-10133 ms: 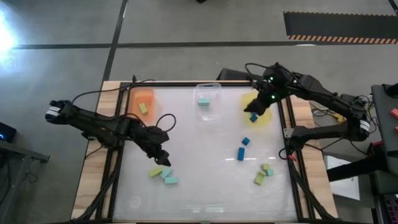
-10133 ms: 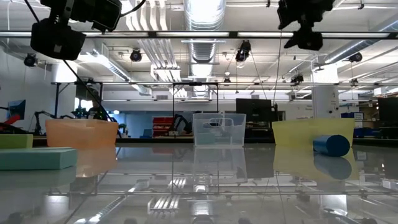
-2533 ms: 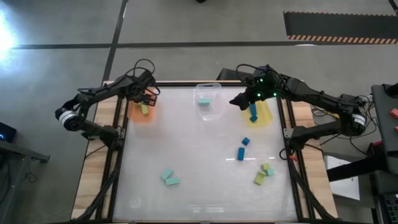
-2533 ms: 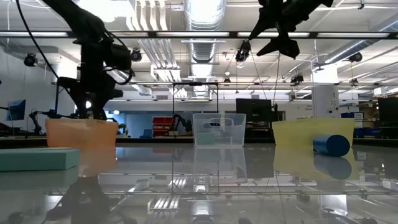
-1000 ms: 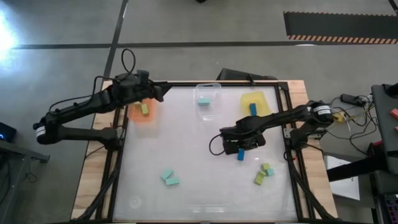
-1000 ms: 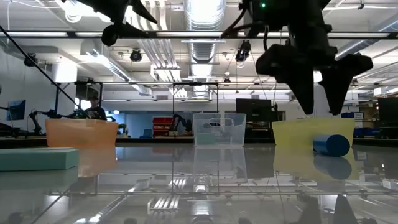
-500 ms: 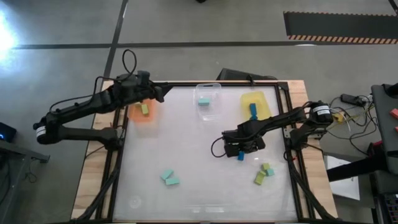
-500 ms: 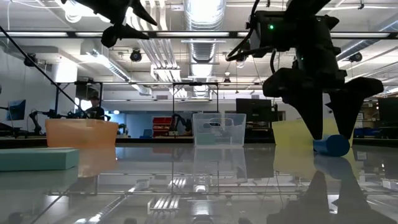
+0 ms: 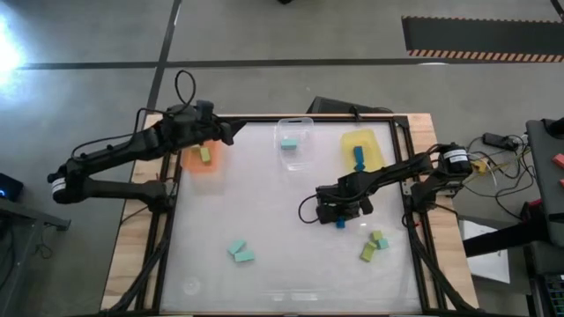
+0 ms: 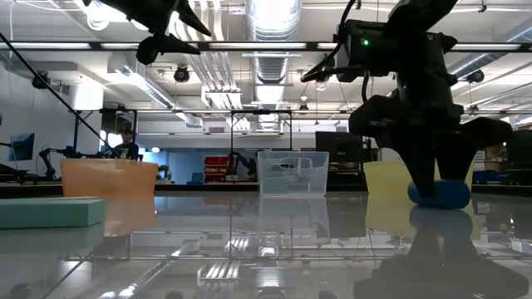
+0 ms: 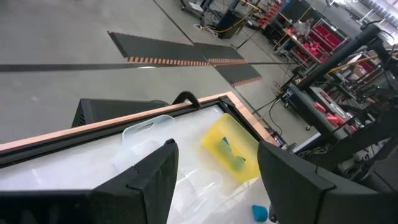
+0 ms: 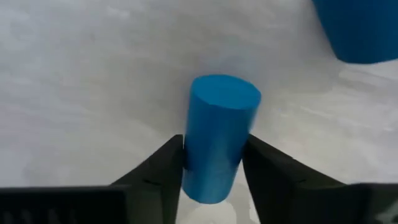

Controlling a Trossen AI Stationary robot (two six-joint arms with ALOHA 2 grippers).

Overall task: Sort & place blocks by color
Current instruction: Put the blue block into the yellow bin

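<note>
The right gripper (image 9: 340,217) has dropped onto the small dark blue plastic block (image 12: 217,134) mid-table, its 2 fingers now flanking it closely, not clearly pinching. A pickup looks imminent. The left gripper (image 9: 231,134) still hangs spread beside the orange tray (image 9: 202,164).

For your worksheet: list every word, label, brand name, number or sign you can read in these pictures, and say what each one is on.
None can be read.
The blocks, orange tray, clear tray and yellow tray carry no lettering.
Striped floor mat: a pattern only, no words.
</note>
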